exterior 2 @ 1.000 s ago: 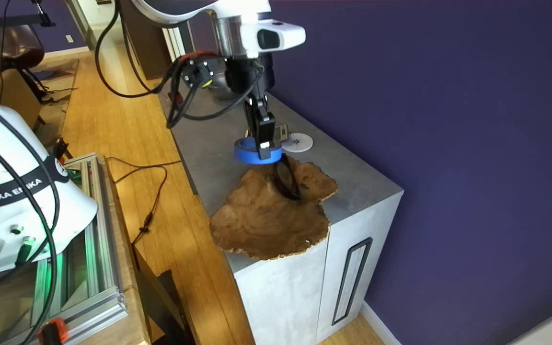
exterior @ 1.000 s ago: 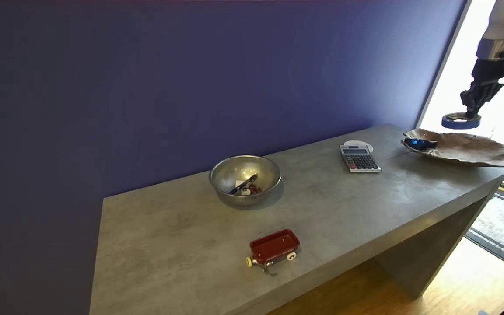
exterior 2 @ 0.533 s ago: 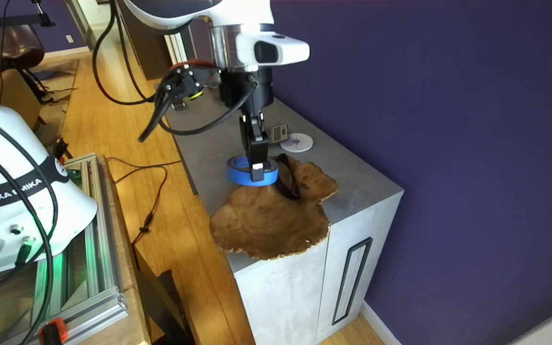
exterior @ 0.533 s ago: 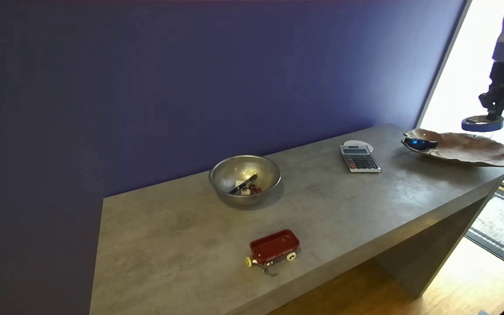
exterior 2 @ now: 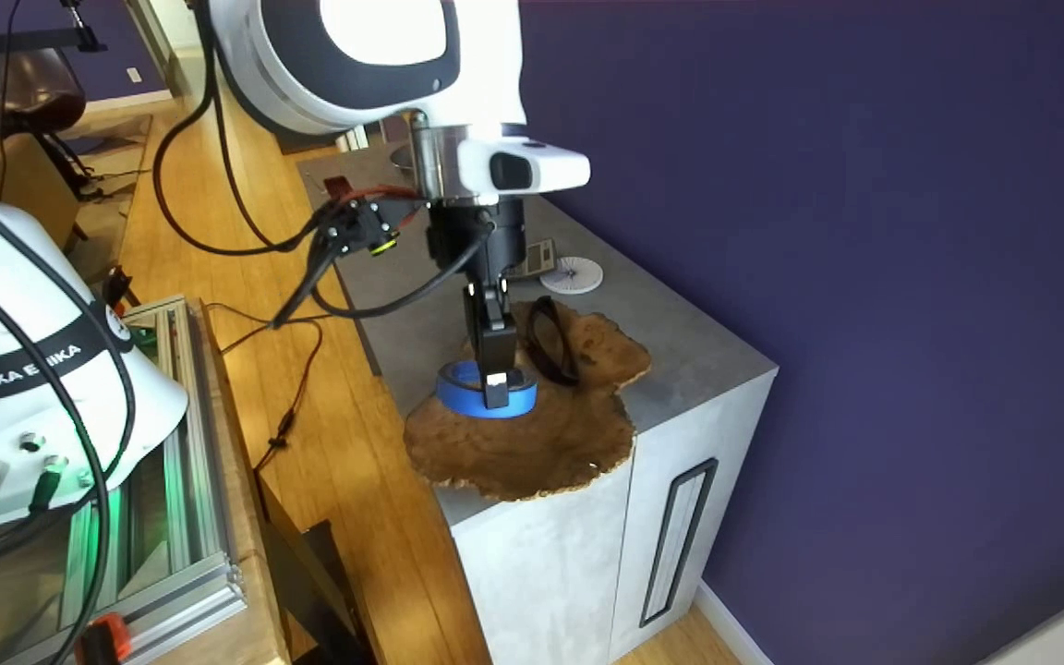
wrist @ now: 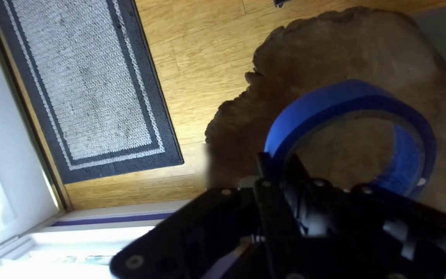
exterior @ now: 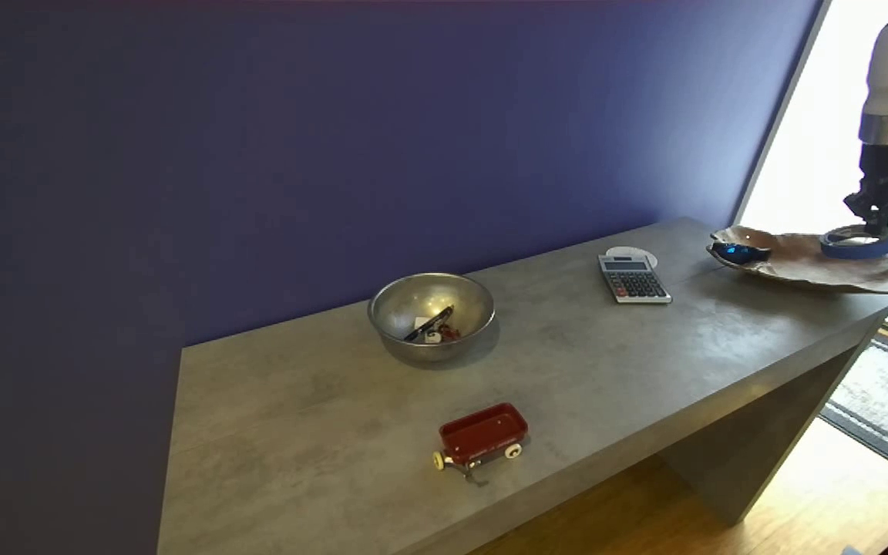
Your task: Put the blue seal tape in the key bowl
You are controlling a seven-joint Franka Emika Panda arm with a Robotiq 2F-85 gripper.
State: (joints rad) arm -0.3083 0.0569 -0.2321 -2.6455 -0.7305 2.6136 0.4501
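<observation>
In an exterior view, your key bowl [exterior: 806,267], holding sunglasses [exterior: 741,253], is lying beneath the seal tape [exterior: 851,252] at the table's [exterior: 297,408] right edge; the mixing bowl [exterior: 427,354] is standing behind the toy wagon [exterior: 484,435].

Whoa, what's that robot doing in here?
A robot arm is holding a roll of blue tape. Its tool is pinching one side of the ring. The roll is over the wide, shallow, brown key bowl, which is where it's meant to go. I can't tell whether the tape touches the bowl, but the tool hasn't let go yet. What look like dark glasses lie in the bowl too.
</observation>
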